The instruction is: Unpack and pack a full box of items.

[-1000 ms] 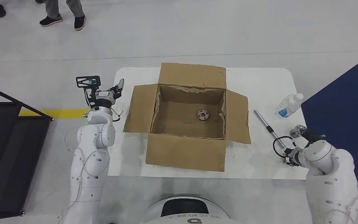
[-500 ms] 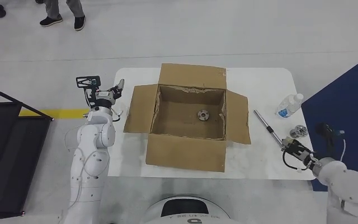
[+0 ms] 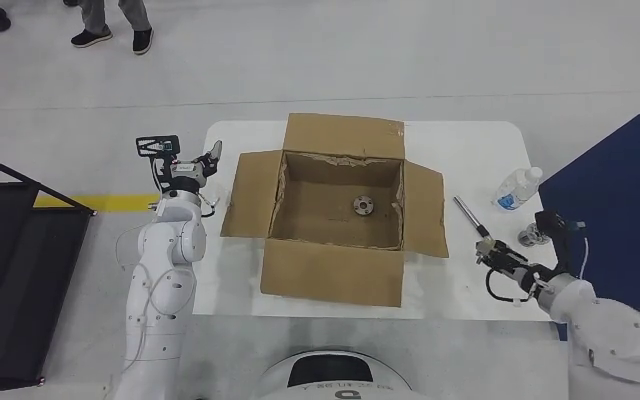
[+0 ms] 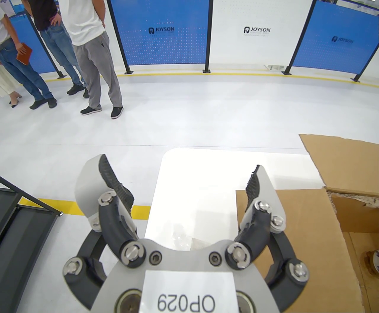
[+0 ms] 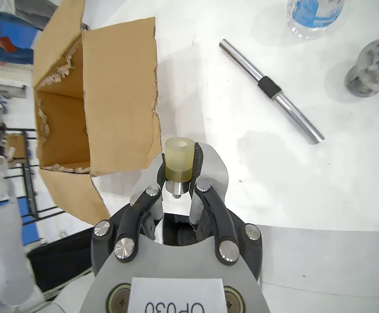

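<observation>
Right wrist view — right gripper (image 5: pixel 179 161) grasps yellowish hollow cylinder (image 5: pixel 177 154), metal stud — left gripper (image 4: pixel 180 166) released.

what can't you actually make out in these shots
- Water bottle: right wrist view, mostly cut off by the picture's edge.
- Metal fitting: same view, partly cut off at the edge.
- Round metal part inside the box: top view, too small for detail.
- Pale cylinder: right wrist view, its gripped sides hidden by the right gripper.
</observation>
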